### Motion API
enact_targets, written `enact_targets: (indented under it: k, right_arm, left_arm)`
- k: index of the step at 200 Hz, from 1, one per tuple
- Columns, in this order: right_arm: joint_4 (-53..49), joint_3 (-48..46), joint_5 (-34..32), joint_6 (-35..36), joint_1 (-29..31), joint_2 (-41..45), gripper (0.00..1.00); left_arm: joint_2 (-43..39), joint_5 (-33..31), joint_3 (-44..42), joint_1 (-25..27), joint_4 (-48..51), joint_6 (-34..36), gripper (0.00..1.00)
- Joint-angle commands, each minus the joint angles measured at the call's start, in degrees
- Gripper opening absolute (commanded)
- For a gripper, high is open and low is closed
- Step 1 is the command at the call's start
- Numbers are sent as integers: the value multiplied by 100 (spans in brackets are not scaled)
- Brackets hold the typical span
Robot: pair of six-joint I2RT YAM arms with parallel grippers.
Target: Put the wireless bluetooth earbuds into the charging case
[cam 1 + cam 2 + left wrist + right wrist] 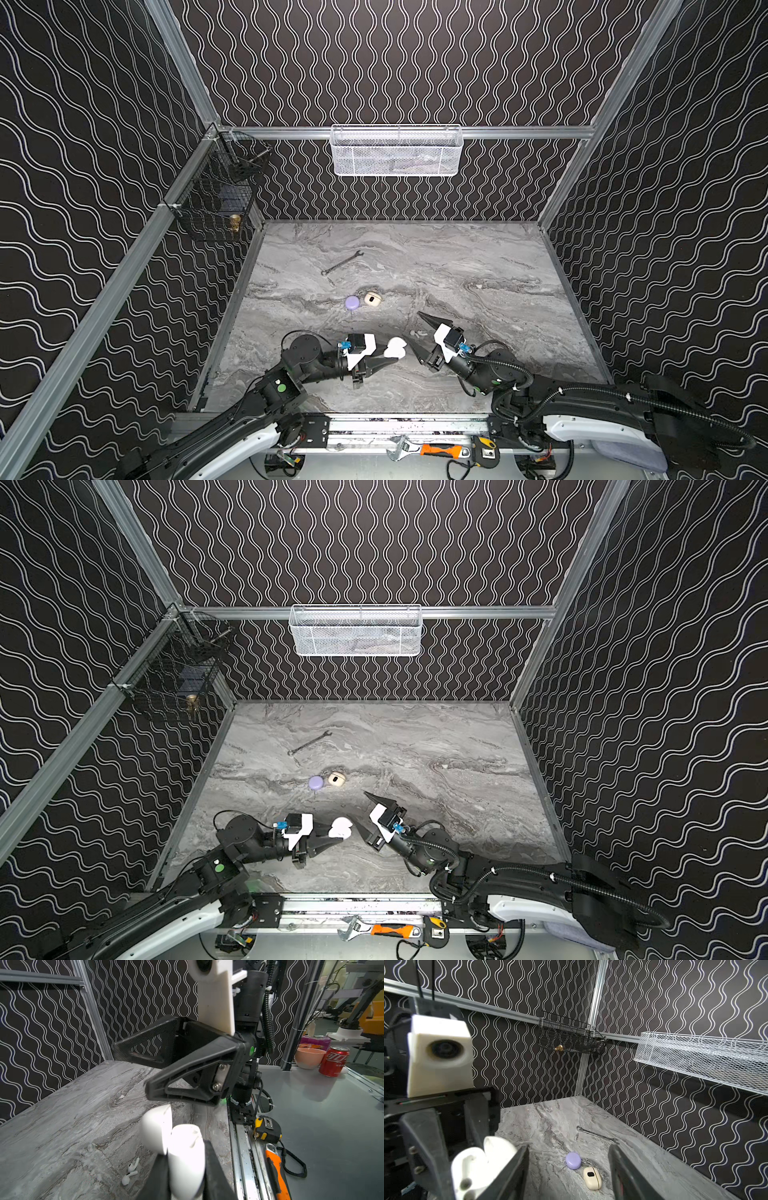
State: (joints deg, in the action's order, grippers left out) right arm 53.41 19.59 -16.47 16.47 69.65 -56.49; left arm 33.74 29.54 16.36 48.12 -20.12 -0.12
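Observation:
My left gripper is shut on the body of a white charging case. It holds the case above the table near the front, with the lid flipped open. Two white earbuds lie loose on the marble table just right of the case. My right gripper hovers over them. It is open, its fingers wide apart and nothing between them. The right wrist view shows the case beside one finger.
A lilac round case and a cream case sit mid-table. A wrench lies behind them. On the walls hang a white mesh basket and a black wire basket. Tools lie on the front rail.

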Motion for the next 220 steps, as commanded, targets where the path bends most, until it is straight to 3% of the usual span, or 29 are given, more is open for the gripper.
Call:
enact_targets:
  k: [1,42,64,84,94,106,116,136,163,191,206,220]
  right_arm:
    - [-296,207,-469,-457,-4,162,64]
    - [-1637,605,-1822,-1360,-232,608,63]
    - [-2954,890,-2100,-2358,-788,764,63]
    - [-3987,1045,-1937,-3101,-1260,704,63]
    - [-4308,1007,-1861,-3394,-1369,631,63]
    - [-4563,903,-1750,-3714,-1403,570,61]
    - [-4574,765,-1564,-3839,-1412,502,61]
    - [-4382,670,-1191,-3950,-1474,132,61]
    - [-5183,1544,-981,-4296,-1518,-963,53]
    - [-5713,2202,-358,-4527,-1624,-1889,44]
    - [-6020,2422,-169,-4592,-1652,-2204,42]
    - [-6211,2478,-46,-4652,-1684,-2463,40]
  left_arm:
    - [201,-669,-92,-3,-761,-574,0]
    - [831,-1580,-428,-170,-2407,-1078,0]
    - [1459,-1544,-55,-818,-2802,-1539,0]
    - [2461,-407,99,-2073,-4073,-2538,0]
    - [3049,673,218,-2723,-4947,-3299,0]
    - [3726,1675,309,-3086,-6168,-4030,0]
    - [4144,2065,292,-3252,-6843,-4426,0]
    - [4388,2003,98,-3296,-6814,-4167,0]
    - [4074,1899,-106,-3294,-5987,-3446,0]
    - [2909,1352,-345,-3291,-4239,-2399,0]
    - [2072,763,-471,-3285,-2943,-1711,0]
    - [1445,167,-744,-3283,-2422,-1481,0]
